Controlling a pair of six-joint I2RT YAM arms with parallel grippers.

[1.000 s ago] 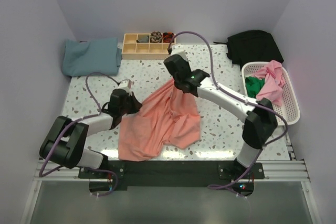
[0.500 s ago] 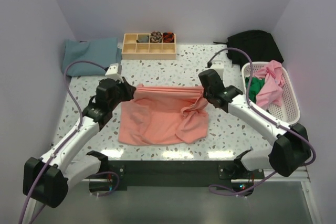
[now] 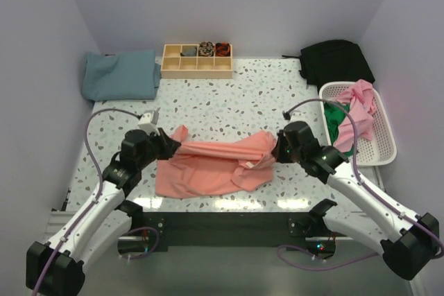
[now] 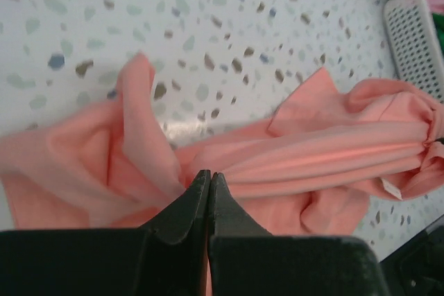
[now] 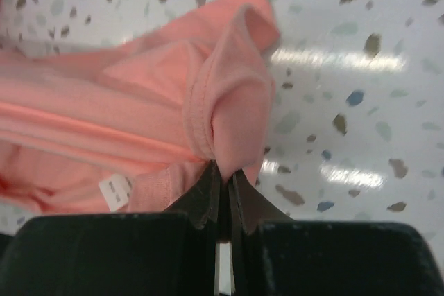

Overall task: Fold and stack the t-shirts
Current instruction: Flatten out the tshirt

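Salmon-pink tee (image 3: 211, 164) was on the speckled bench (image 3: 229, 102), front-middle. Its far edge was stretched into a bunched rope btw the two arms, and the rest was spread flat toward the near edge. Couldn't tell if that stretched edge was off the surface or just dragging on it.

Left tool (image 4: 209, 178) was clamped on the left end of the edge. The wrist cam showed the black jaws pressed together w/ salmon cloth pinched right at the tips. Right tool (image 5: 222, 171) was the same on the right end: jaws nearly together on a hemmed fold, sleeve or collar, can't say which. A white tag (image 5: 115, 192) showed on the cloth just left of it.

Other stuff: teal-blue tee (image 3: 119, 74) lay folded flat at the far left corner, just beside the wooden compartment tray (image 3: 196, 64) on the back edge. White lattice basket (image 3: 381, 145) sat on the right side w/ a pink tee (image 3: 362, 105) draped over its far half and a green tee (image 3: 336, 114) tucked in next to it. A black fabric lump (image 3: 338, 60) sat at the far right corner, behind the basket.
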